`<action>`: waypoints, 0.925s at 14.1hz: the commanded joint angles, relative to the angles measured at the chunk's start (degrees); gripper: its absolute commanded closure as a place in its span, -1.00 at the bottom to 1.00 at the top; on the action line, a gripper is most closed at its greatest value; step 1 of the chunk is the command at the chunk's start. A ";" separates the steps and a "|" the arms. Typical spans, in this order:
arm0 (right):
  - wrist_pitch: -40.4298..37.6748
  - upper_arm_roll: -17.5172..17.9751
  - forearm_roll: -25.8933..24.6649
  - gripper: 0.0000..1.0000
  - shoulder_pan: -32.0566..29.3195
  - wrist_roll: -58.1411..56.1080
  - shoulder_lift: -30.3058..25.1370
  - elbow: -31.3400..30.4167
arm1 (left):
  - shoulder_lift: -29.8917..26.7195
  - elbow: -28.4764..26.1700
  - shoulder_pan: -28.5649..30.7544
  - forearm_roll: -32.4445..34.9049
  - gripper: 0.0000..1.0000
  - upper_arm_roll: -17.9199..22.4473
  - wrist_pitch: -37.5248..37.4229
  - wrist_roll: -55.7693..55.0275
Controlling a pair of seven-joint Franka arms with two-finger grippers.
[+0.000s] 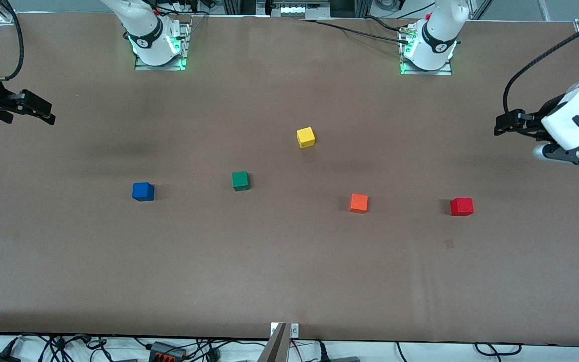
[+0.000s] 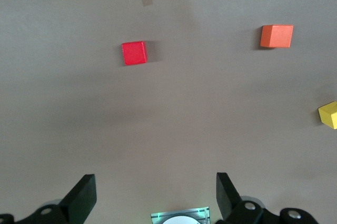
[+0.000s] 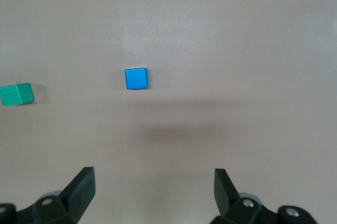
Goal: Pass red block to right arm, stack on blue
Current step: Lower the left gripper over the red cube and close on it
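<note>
With both grippers spread and empty, the left gripper (image 2: 152, 195) should drop over the red block (image 1: 462, 206), which lies apart below its fingers, squaring them to the faces, while the right gripper (image 3: 152, 192) waits above the blue block (image 1: 142, 191).

Light is even, soft and bright from overhead. Cubes cast short faint shadows on the matte bench (image 1: 289, 281). Green lamps glow at the arm bases. Wrist views are slightly soft, with no glare.
</note>
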 commanded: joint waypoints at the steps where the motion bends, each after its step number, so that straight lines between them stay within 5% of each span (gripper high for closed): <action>1: 0.27 0.68 -0.67 -1.00 -0.42 -0.63 -0.91 -0.74 | 4.77 1.21 0.57 -0.09 -1.00 0.15 2.75 1.17; 4: 0.27 0.68 -0.67 -1.00 -0.42 -0.63 -0.74 -0.82 | 7.41 -3.97 2.24 -0.09 -1.00 0.50 11.80 1.25; 9: 0.09 0.68 -0.67 -1.00 0.19 -0.63 -0.56 -0.91 | 8.64 -20.05 3.65 0.00 -1.00 0.41 39.28 1.95; 13: -0.17 0.68 -0.58 -1.00 0.54 -0.11 0.49 -0.91 | 12.77 -25.95 3.74 0.00 -1.00 0.41 54.69 3.45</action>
